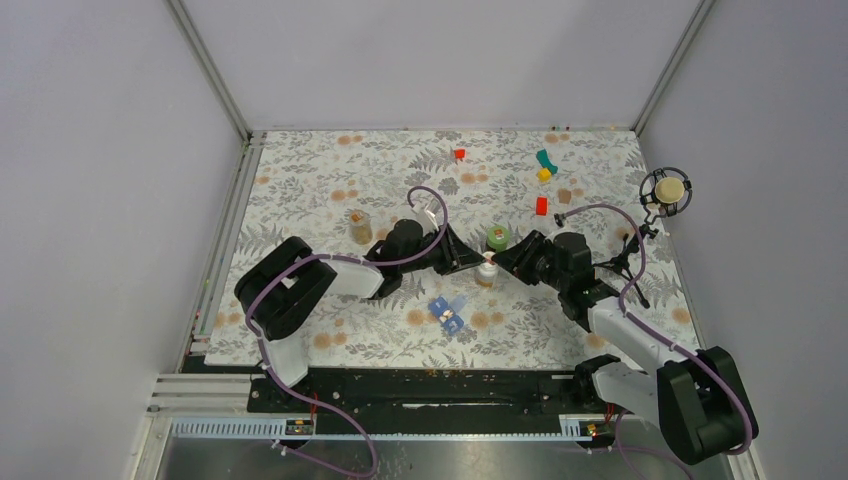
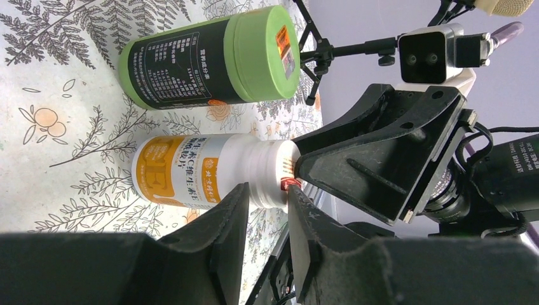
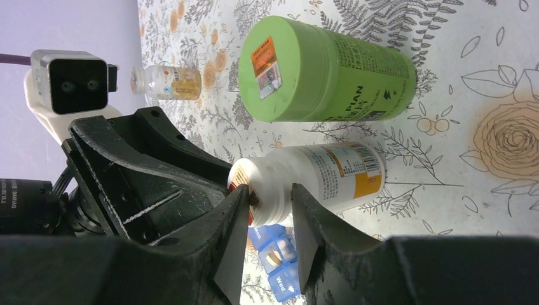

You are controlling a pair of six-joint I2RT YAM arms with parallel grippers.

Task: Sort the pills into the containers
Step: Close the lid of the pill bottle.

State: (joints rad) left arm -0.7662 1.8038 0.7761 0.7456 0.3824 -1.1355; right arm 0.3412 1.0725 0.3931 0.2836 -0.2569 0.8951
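The small translucent blue plastic pill box (image 1: 449, 314), a row of square compartments, lies flat on the fern-printed table (image 1: 320, 190). It is on the near side of the spot where my two grippers meet, a little to the left, and apart from both. My right wrist camera shows it beyond my fingers, with "Wed" on one lid and something pale tan in one compartment.

Just on the far side of the box stands a white plastic bottle with an orange label (image 1: 486, 275). My left gripper (image 1: 474, 262) reaches it from the left and is still closing at its white upper part, not yet gripping it. My right gripper (image 1: 500, 258) reaches the same upper part from the right. Its jaws are narrow, with a finger on either side, but I cannot tell whether they press.

Just beyond the white bottle, not touching it, stands a green-lidded bottle with a dark label (image 1: 499, 238). Farther left is a small clear bottle with amber contents (image 1: 360, 226). Two small red blocks (image 1: 541, 205) lie well apart toward the far edge. A microphone on a stand (image 1: 667, 188) is at the right.
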